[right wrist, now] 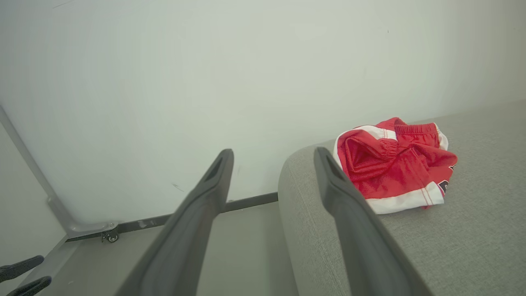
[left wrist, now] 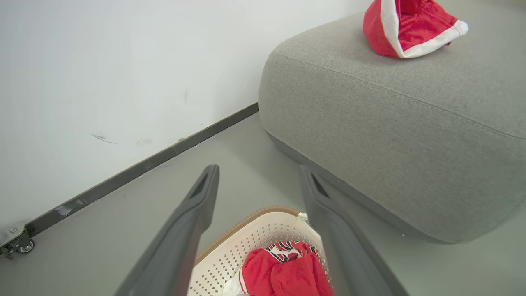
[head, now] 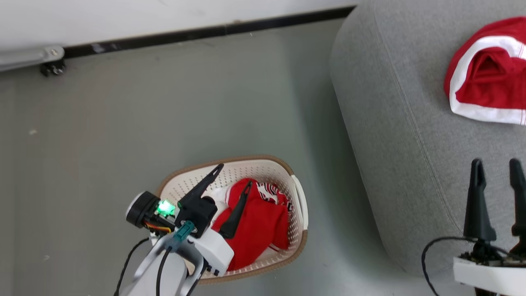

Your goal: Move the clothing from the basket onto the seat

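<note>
Head view: red garment [head: 489, 82] on seat [head: 394, 123] cut by right edge; left hand [head: 235, 174] hides part of jersey [head: 259, 226] in basket [head: 263, 164].

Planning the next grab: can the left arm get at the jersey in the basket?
Probably yes. The left pincer hangs open right over the basket, and the jersey lies uncovered inside, with nothing between them.

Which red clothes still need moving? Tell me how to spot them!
Find the big grey sofa; right beside it stands a cream basket. The red jersey lies inside it, showing black-and-white stripes, unlike the white-banded red garment on the sofa.
</note>
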Tool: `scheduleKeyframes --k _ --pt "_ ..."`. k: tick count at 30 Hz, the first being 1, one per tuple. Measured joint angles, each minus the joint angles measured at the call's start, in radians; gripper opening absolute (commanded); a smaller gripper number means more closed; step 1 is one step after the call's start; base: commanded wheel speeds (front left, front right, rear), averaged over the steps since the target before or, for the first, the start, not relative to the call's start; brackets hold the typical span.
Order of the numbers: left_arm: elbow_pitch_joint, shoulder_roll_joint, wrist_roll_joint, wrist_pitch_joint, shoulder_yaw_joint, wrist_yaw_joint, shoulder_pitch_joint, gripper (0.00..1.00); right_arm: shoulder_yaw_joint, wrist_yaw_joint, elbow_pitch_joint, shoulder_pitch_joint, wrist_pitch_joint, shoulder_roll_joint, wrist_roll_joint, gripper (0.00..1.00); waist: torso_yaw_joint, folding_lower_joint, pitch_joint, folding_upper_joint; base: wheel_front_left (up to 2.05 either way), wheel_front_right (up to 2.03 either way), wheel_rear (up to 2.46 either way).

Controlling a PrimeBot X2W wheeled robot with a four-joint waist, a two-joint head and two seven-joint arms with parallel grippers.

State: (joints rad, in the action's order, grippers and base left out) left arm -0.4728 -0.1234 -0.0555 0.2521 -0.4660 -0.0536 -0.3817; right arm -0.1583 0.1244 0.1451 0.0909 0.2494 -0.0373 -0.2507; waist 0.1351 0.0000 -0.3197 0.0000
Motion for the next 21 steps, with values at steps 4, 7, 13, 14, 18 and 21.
scheduleKeyframes --k 4,7,13,14,18,21 --pt "-0.026 -0.004 0.012 -0.001 -0.007 -0.006 -0.037 1.0 -0.003 0.0 0.027 -0.031 0.0 0.0 -0.024 1.0 0.021 0.0 -0.045 0.0 0.0 0.0 0.0" --pt "-0.042 -0.008 0.023 -0.001 -0.012 -0.008 -0.064 1.0 -0.002 0.0 0.04 -0.037 0.0 0.0 -0.038 1.0 0.037 0.0 -0.079 0.0 0.0 0.0 0.0" --pt "-0.075 -0.026 0.041 -0.006 -0.024 -0.018 -0.12 1.0 -0.004 0.0 0.05 -0.066 0.0 0.0 -0.06 1.0 0.069 0.0 -0.146 0.0 0.0 0.0 0.0" --pt "-0.082 -0.03 0.042 -0.007 -0.025 -0.018 -0.129 1.0 -0.007 0.0 0.051 -0.072 0.0 0.0 -0.062 1.0 0.075 0.0 -0.157 0.0 0.0 0.0 0.0" --pt "-0.103 -0.036 0.063 -0.007 -0.03 -0.018 -0.159 1.0 -0.015 0.0 0.058 -0.094 0.0 0.001 -0.073 1.0 0.096 0.0 -0.2 0.0 0.0 0.0 0.0" --pt "-0.117 -0.043 0.073 -0.007 -0.037 -0.019 -0.18 1.0 -0.015 0.0 0.066 -0.116 0.0 0.001 -0.085 1.0 0.112 0.0 -0.231 0.0 0.0 0.0 0.0"
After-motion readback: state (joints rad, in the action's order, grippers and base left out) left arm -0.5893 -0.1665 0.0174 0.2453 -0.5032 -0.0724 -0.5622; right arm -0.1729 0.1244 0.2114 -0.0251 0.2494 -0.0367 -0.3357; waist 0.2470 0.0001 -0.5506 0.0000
